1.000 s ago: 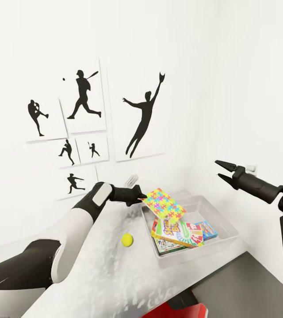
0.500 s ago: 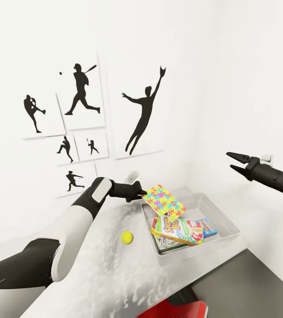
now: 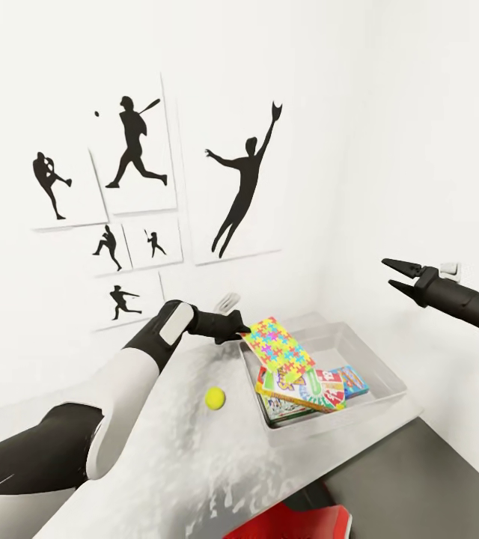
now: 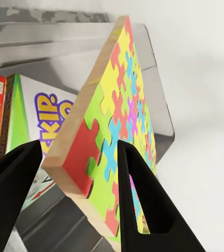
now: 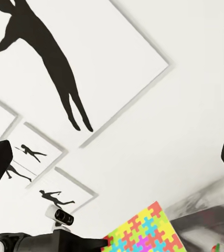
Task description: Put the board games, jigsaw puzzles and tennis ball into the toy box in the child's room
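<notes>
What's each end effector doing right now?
Left end effector: shut on the jigsaw puzzle, held tilted over the toy box.
Right end effector: open, holding nothing, raised in the air.

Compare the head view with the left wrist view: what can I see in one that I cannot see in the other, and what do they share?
Head view: the tennis ball lying on the table outside the toy box, the open right end effector raised in the air, and the baseball silhouette pictures on the wall.

Left wrist view: the wooden edge of the jigsaw puzzle, with one finger on its coloured face.

Both: the left end effector holding that puzzle tilted over the toy box, and the Skip-Bo game box lying inside.
</notes>
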Tool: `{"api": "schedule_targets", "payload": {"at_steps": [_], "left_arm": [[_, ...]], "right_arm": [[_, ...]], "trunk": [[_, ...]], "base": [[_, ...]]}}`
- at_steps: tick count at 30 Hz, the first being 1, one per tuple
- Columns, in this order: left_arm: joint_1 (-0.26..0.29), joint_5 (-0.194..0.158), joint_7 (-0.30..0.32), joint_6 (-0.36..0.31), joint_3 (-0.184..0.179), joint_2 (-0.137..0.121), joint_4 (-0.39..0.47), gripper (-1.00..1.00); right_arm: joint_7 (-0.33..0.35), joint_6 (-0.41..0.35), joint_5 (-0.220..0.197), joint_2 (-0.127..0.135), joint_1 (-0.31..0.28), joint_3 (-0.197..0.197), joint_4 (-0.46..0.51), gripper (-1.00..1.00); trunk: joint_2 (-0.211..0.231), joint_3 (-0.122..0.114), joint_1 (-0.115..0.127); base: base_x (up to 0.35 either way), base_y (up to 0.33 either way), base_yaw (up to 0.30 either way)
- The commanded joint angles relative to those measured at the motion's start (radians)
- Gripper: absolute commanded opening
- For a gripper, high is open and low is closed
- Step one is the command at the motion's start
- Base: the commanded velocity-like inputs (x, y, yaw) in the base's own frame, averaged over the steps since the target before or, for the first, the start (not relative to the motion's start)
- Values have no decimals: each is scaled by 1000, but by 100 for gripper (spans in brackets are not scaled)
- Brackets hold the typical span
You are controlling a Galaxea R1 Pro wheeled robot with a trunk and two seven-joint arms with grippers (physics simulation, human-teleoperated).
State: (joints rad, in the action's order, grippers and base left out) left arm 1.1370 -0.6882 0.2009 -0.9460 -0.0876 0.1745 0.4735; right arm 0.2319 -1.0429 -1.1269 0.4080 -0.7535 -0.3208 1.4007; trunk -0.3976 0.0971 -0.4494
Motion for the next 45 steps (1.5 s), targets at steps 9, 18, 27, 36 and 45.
{"api": "schedule_targets", "payload": {"at_steps": [9, 18, 27, 36, 45], "left_arm": [[1, 9, 11, 0, -4, 0, 2, -100], [1, 9, 13, 0, -6, 0, 3, -100], [1, 7, 10, -20, -23, 0, 73, -100], [1, 6, 18, -11, -49, 0, 92, -100], [1, 6, 21, -4, -89, 0, 93, -100]], "right_arm": [[10, -4, -3, 0, -1, -1, 1, 100], [10, -4, -11, 0, -1, 0, 1, 100], [10, -4, -11, -2, -1, -1, 2, 100], [10, -4, -34, 0, -1, -1, 4, 100], [10, -4, -46, 1, 2, -6, 56, 100]], "trunk": [[-2, 17, -1], [-2, 32, -1], [-2, 47, -1], [-2, 61, -1], [-2, 76, -1]], "base": [[0, 0, 0], [0, 0, 0], [0, 0, 0], [0, 0, 0], [0, 0, 0]]}}
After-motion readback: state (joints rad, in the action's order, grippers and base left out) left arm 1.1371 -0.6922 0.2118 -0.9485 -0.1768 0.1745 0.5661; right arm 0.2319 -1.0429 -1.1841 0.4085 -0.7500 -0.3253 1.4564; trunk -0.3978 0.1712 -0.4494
